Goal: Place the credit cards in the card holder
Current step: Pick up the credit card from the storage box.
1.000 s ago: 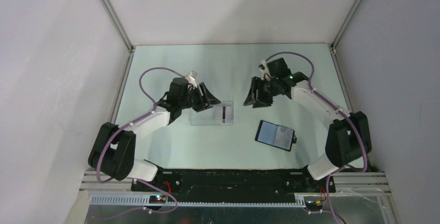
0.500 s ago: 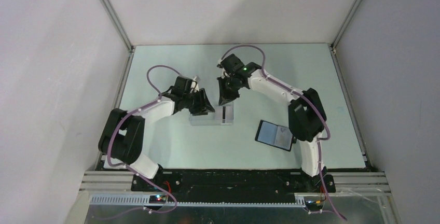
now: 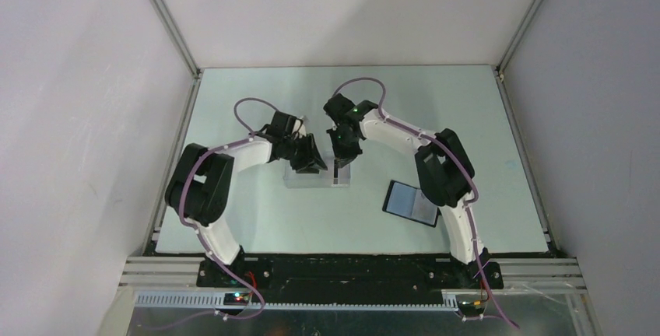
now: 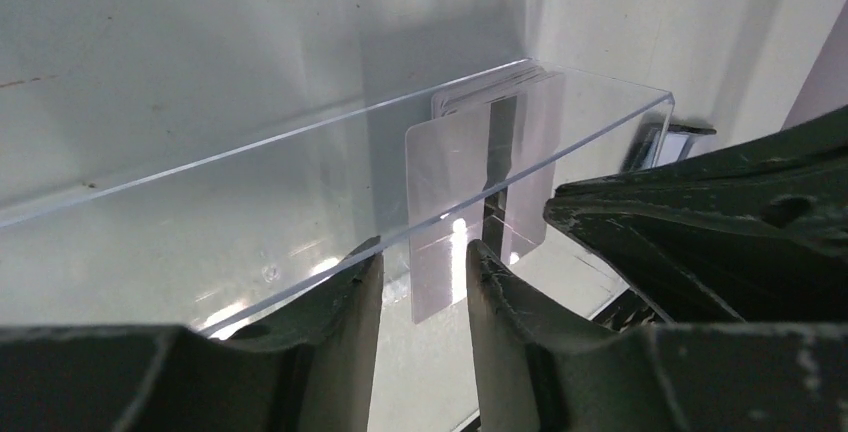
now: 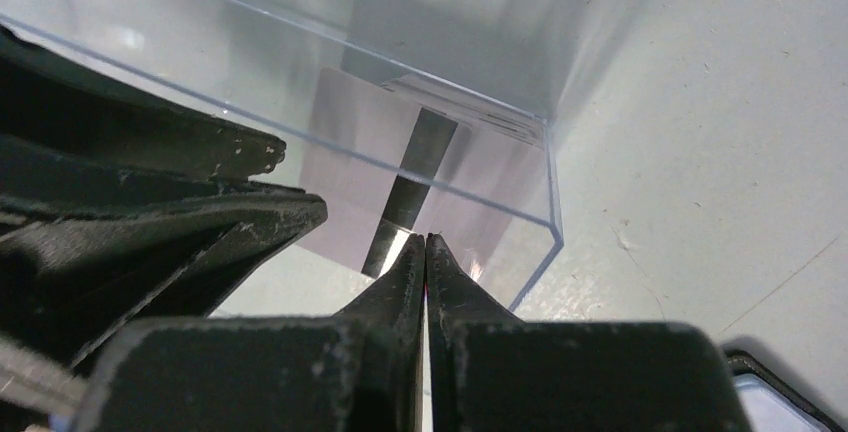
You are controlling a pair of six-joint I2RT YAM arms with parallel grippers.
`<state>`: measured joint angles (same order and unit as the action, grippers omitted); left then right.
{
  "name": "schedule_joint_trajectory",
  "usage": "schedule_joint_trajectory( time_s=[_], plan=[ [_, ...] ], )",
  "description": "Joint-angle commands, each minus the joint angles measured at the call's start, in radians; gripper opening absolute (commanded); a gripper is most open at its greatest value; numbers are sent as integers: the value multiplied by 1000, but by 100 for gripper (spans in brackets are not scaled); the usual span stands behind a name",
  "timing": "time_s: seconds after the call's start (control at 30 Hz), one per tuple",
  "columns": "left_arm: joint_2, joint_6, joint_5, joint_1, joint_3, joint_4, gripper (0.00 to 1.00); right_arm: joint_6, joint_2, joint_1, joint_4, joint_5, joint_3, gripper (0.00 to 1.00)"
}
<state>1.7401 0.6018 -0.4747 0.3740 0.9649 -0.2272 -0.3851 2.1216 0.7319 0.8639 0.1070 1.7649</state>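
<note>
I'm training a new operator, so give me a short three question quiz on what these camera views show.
1. True or false: the small black folding wallet lies open on the table.
2. Where are the thin pale plastic cards? A, flat on the table beside the wallet. B, lying flat at one end of the clear rectangular plastic box. C, tucked into the wallet's pockets.
3. Which has its fingers pressed together, the left gripper or the right gripper?
Key: 1 true. 2 B. 3 the right gripper; the left one is open.
</note>
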Motion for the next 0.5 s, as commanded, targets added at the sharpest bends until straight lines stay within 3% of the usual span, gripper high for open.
schedule_joint_trajectory(
  time_s=[0.0, 0.27, 0.47],
  plan=[
    [28, -13, -13, 9, 38, 3, 42, 19, 38, 12, 16, -36, 41, 0],
    [59, -9, -42, 38, 69, 5, 35, 20, 75, 14, 21, -26, 46, 0],
    [51, 0, -59, 48, 84, 4, 23, 19, 82, 12, 23, -24, 46, 0]
  ],
)
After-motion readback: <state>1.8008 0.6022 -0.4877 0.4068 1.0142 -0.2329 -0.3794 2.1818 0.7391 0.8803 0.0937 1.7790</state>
